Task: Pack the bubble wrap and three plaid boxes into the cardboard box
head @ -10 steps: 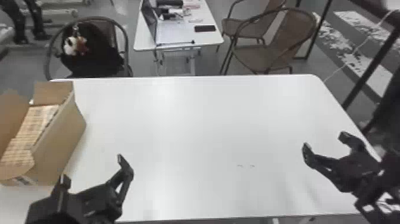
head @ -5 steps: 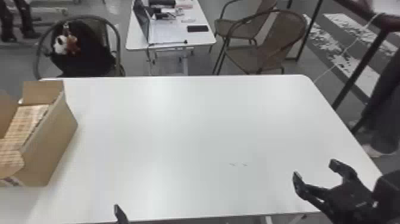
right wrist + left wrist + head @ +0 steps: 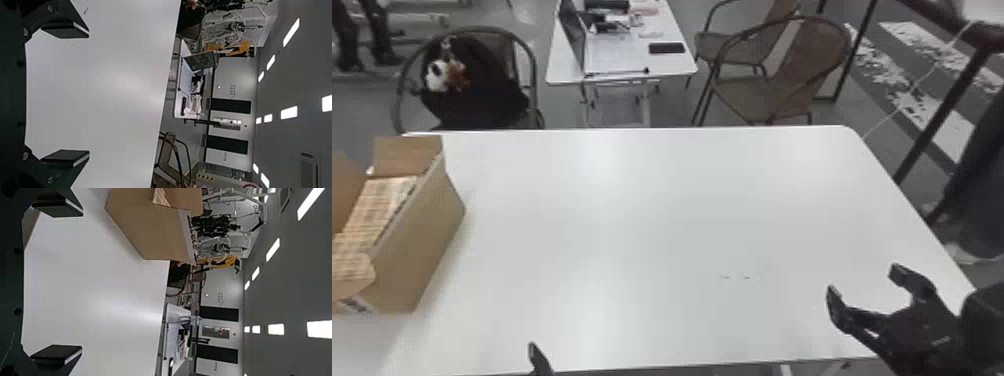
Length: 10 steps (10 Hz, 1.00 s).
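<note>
My left gripper [image 3: 70,281] and right gripper [image 3: 866,287] gaped wide and empty, probably because nothing needed gripping; beyond, at the left of the table [image 3: 657,215], the cardboard box [image 3: 427,240] stood with flaps spread, presumably to admit the plaid boxes [image 3: 374,205] inside.

The head view looks from high, forward and down to the table [image 3: 652,215]. Both wrist views look forward across it from lower and nearer, turned on their side. The head and left wrist views share the box [image 3: 427,240].
</note>
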Motion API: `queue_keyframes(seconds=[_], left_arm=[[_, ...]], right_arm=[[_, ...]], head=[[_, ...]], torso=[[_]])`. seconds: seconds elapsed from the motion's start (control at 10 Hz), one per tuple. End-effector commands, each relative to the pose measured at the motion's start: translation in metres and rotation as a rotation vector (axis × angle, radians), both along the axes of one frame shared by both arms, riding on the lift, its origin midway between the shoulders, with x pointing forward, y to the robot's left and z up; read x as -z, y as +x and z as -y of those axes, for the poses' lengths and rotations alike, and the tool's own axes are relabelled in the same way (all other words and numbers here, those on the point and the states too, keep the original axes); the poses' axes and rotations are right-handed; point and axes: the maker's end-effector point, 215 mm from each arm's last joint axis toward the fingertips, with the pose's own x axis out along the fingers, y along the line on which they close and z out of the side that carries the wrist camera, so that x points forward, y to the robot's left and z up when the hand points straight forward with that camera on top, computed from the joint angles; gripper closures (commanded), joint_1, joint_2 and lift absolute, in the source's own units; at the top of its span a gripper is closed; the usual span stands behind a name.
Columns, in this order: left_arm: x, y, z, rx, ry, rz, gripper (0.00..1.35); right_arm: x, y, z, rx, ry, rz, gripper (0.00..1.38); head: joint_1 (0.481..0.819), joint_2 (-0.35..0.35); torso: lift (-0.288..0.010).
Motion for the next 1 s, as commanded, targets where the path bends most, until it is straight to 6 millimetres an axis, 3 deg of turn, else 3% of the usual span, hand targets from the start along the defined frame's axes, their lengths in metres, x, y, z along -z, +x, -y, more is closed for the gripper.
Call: queue_keyframes(seconds=[0.0,0.9], left_arm=[[0.0005,0.0009,0.0003,0.0,-0.007,0.001,0.09],[0.0015,0.0096,0.0033,0.007,-0.031,0.031,0.1]], right_arm=[[-0.0024,0.0005,0.0001,0.001,-0.01,0.005,0.21],[-0.0118,0.0051,0.0027,0.036,-0.044,0.029,0.21]], head=[[0.695,-0.021],[0.695,-0.028]], torso=[[-0.148],[-0.148]])
